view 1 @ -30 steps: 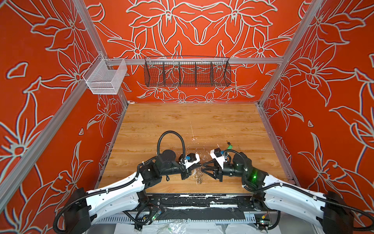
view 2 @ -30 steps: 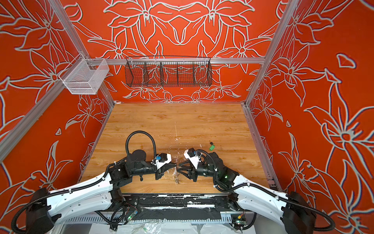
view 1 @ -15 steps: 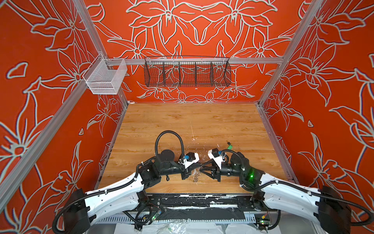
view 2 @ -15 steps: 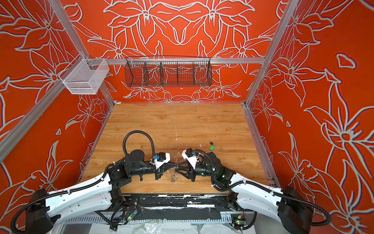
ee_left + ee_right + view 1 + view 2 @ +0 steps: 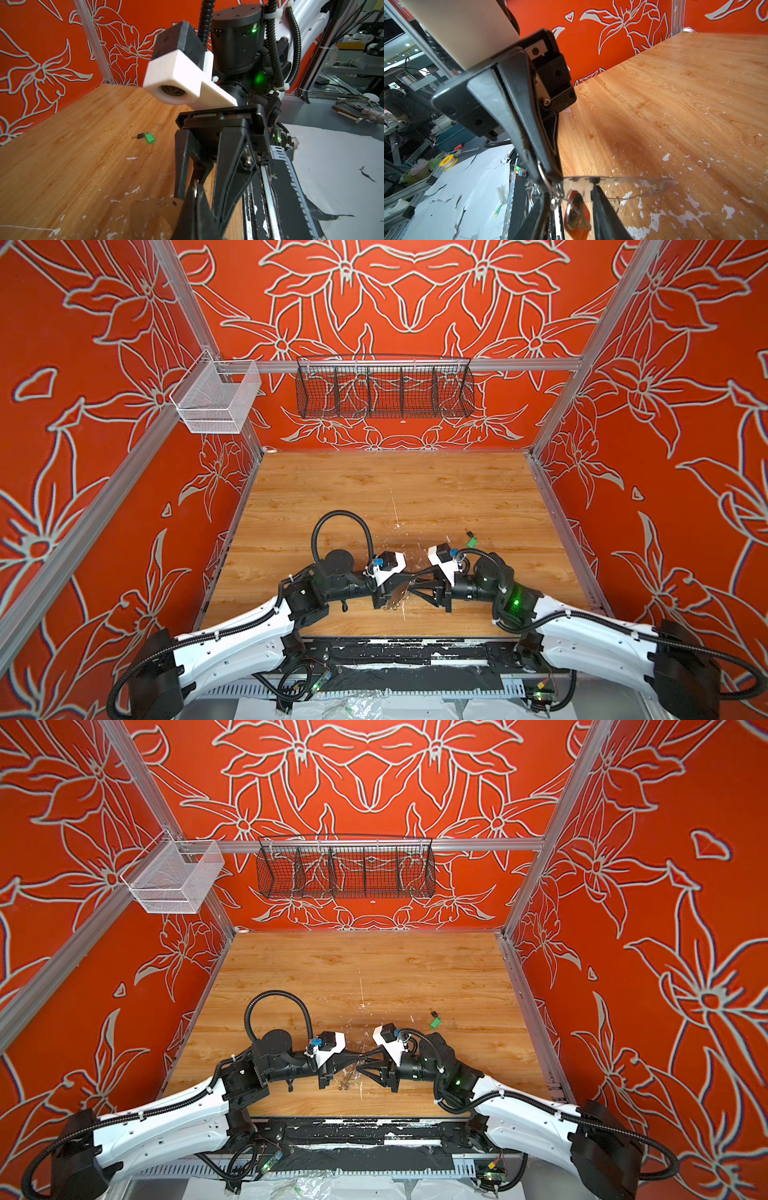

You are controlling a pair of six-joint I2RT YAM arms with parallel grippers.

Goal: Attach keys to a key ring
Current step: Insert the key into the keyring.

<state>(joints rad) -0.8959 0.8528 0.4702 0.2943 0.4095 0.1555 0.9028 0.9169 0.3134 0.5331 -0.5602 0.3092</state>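
Over the table's front middle, my left gripper (image 5: 401,587) (image 5: 195,187) is shut on one end of the key ring (image 5: 395,600) (image 5: 623,184). The ring is a flat clear plastic hoop, held level, with wire split rings dangling under it. My right gripper (image 5: 412,590) (image 5: 572,193) faces it tip to tip, jaws apart. The orange-red key (image 5: 577,216) hangs between its fingers (image 5: 604,212), with a gap on each side of the tag. The green key (image 5: 471,540) (image 5: 148,137) lies alone on the wood, behind the right wrist.
White paint flecks (image 5: 675,214) dot the wooden table (image 5: 395,489) around the grippers. A black wire basket (image 5: 384,387) and a white mesh basket (image 5: 216,400) hang high on the walls. A black rail (image 5: 395,651) runs along the front edge.
Both grippers and the key ring have drifted slightly left together. The right jaws narrowed a little, then widened again.
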